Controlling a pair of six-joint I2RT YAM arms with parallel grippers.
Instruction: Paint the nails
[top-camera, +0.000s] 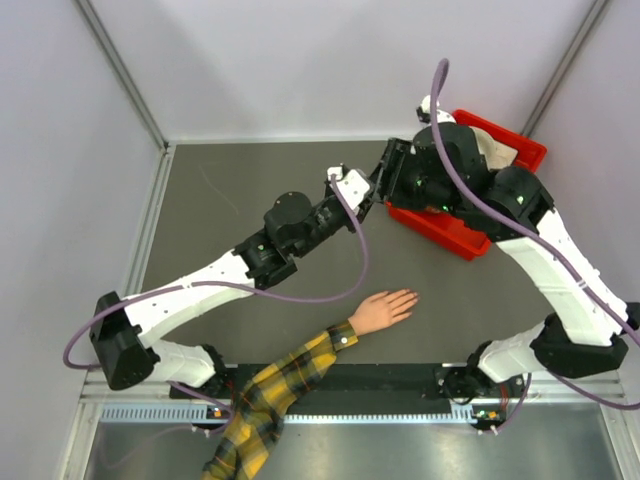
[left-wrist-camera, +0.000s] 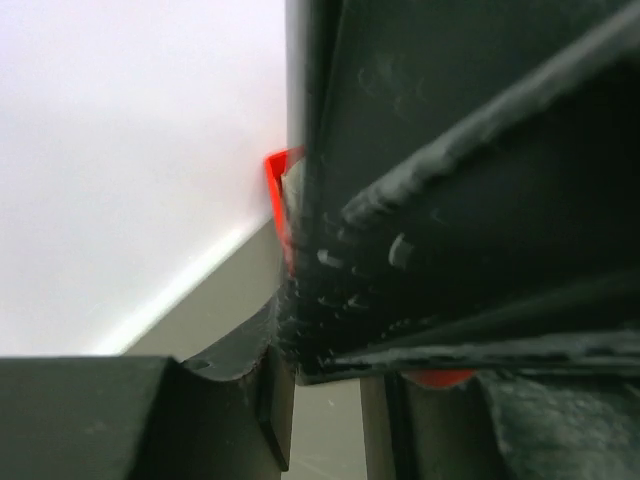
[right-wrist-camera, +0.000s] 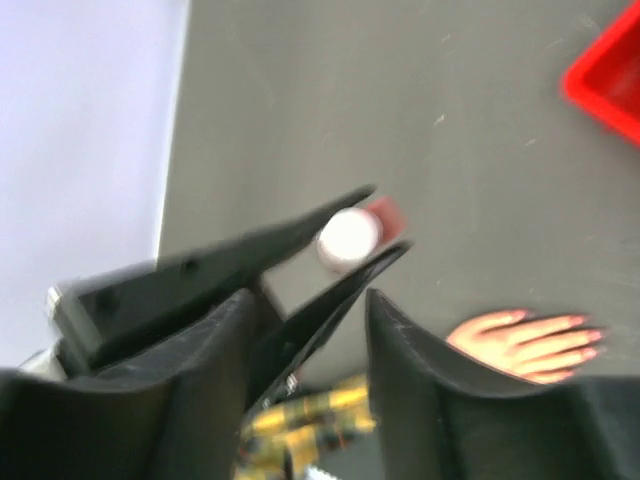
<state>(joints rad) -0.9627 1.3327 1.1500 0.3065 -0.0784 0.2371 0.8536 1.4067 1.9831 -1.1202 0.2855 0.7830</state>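
The right pincer is open at a small white-topped red item, beside the red bin near the worktop's far right corner. The left pincer crowds against it, and it is slightly open. The nails lie toward the near edge from both pincers, on the mannequin hand, whose fingers point at the right edge. Either arm looks about equally near.
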